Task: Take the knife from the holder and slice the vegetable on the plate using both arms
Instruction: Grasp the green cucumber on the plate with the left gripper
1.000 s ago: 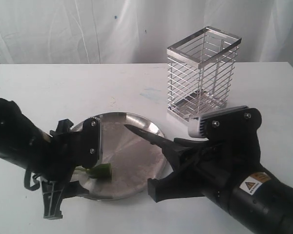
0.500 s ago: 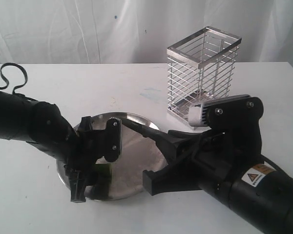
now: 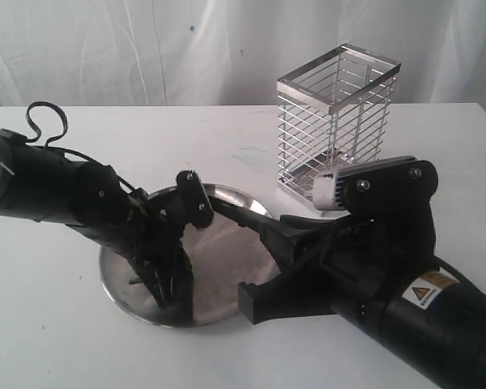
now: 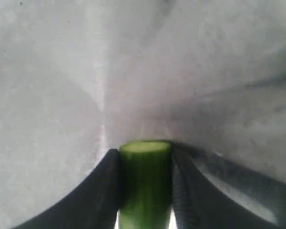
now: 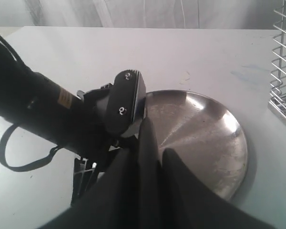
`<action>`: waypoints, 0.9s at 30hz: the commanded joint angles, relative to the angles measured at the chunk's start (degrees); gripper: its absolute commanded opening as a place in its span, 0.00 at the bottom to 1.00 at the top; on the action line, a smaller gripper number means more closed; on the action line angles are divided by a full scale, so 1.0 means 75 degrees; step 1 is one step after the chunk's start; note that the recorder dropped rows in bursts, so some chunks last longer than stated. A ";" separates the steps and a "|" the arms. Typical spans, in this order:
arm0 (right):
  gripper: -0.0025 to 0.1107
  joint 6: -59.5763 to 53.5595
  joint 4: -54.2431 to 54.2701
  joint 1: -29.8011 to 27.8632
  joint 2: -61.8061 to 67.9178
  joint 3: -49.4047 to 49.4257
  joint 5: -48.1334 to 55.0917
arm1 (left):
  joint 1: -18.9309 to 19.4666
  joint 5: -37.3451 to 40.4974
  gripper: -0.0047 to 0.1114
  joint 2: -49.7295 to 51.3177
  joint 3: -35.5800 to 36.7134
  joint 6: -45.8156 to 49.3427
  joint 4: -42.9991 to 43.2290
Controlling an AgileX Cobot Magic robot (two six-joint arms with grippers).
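Plate (image 3: pixel 227 247): round, shallow, dull silver steel, raised rim. Lies flat, lower centre of the exterior view.

Vegetable (image 4: pixel 145 183): smooth, green, with a flat pale end. Sits on the plate's lower-left part, pinched between the black fingers of the left gripper (image 3: pixel 172 288), which touch it on both sides. Hidden behind that gripper in the exterior view.

Knife (image 3: pixel 240 218): all black, narrow pointed blade. Clamped in the right gripper (image 5: pixel 150 160), slanting over the plate, tip toward upper left.

Holder (image 3: pixel 338 121): chrome wire basket, upright, upper right, apart from the plate.

Left arm (image 3: pixel 40 190) enters from the left edge, right arm (image 3: pixel 437 324) from the lower right.
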 commanded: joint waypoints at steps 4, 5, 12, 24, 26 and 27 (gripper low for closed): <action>0.02 -0.1123 0.0346 0.0027 -0.0054 -0.0047 -0.0158 | -0.0025 0.0408 0.25 0.0001 -0.0886 -0.2629 -0.0052; 0.02 -0.1511 0.0535 0.0027 -0.0054 -0.0047 -0.0231 | -0.0025 0.0491 0.25 0.0001 -0.0956 -0.2685 -0.0052; 0.02 -0.2724 0.1102 0.0027 -0.0054 -0.0047 -0.0382 | 0.0277 0.1298 0.35 0.0679 -0.0990 -0.3286 -0.0052; 0.02 -0.3193 0.1151 0.0027 -0.0054 -0.0047 -0.0908 | 0.0357 0.1919 0.65 -0.0072 -0.0995 -0.3516 0.0757; 0.02 -0.3207 0.1166 0.0027 -0.0039 -0.0047 -0.0994 | 0.0436 0.2466 0.65 -0.0449 -0.0995 -0.3931 0.1520; 0.02 -0.3203 0.1119 0.0027 -0.0006 -0.0047 -0.0963 | 0.0518 0.2758 0.65 -0.0606 -0.0995 -0.4313 0.1870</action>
